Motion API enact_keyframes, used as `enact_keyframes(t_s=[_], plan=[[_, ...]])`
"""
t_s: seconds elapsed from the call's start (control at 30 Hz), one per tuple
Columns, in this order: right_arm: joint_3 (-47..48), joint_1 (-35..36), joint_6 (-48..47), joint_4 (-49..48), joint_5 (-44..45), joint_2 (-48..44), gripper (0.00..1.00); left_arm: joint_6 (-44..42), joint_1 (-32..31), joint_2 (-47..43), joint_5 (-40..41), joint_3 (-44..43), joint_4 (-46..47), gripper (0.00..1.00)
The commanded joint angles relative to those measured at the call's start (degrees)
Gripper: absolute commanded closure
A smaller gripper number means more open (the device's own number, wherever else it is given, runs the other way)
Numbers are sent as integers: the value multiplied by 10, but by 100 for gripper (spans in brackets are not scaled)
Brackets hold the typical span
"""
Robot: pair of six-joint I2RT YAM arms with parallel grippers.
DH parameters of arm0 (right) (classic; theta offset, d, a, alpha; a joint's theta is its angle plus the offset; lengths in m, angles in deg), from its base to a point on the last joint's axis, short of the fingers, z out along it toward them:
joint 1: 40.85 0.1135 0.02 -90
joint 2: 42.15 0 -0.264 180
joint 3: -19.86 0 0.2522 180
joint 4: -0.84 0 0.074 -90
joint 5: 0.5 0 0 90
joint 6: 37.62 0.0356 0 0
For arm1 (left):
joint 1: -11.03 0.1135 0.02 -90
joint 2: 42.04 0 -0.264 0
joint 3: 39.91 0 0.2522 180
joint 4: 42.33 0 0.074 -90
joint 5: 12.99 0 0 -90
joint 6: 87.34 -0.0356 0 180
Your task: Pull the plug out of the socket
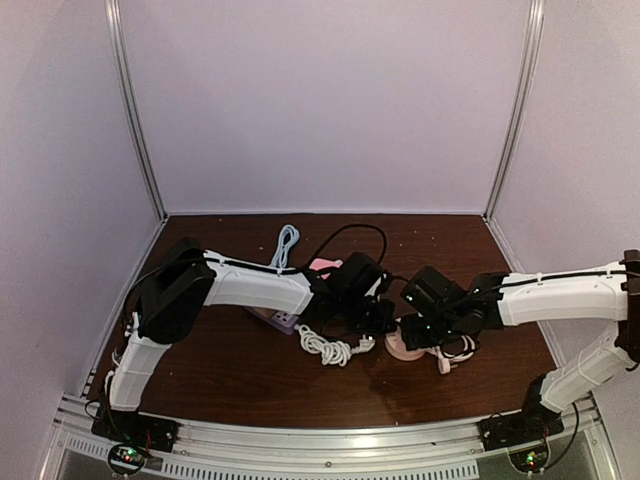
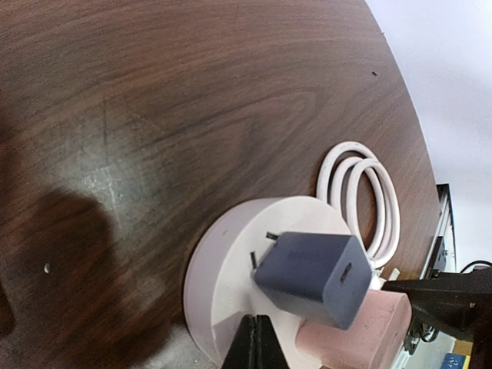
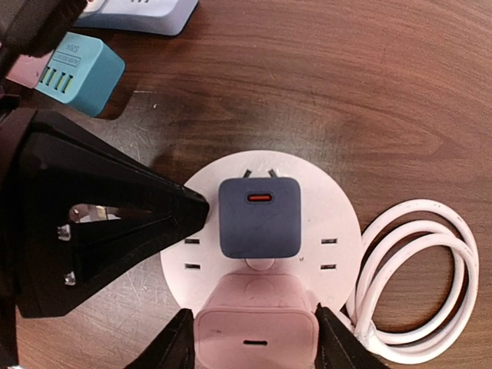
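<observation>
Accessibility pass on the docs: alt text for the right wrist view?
The right tool grips a pink plug on a round white socket, beside a dark blue plug. The shut left tool reaches the socket's left edge; a white cable coils right.

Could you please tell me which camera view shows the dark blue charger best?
The right wrist view: it looks straight down on the dark blue charger, with its port and prong tips showing over the round socket. The left wrist view shows it obliquely, tilted. In the top external view the arms block it.
</observation>
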Motion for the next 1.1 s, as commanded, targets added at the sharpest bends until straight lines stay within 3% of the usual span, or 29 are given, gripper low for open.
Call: enact_keyframes(t_s=[0.0, 0.23, 0.33, 0.53, 1.07], plan=[[12, 7, -12, -7, 3, 18, 50, -10, -3, 16, -4, 8, -52, 100], [39, 10, -11, -21, 17, 39, 73, -12, -2, 10, -6, 10, -58, 100], [57, 16, -4, -22, 28, 61, 77, -11, -1, 9, -16, 9, -56, 100], [69, 20, 11, -34, 47, 72, 82, 1, 8, 13, -24, 27, -47, 100], [89, 52, -32, -51, 107, 41, 86, -55, 17, 58, 26, 49, -176, 100]])
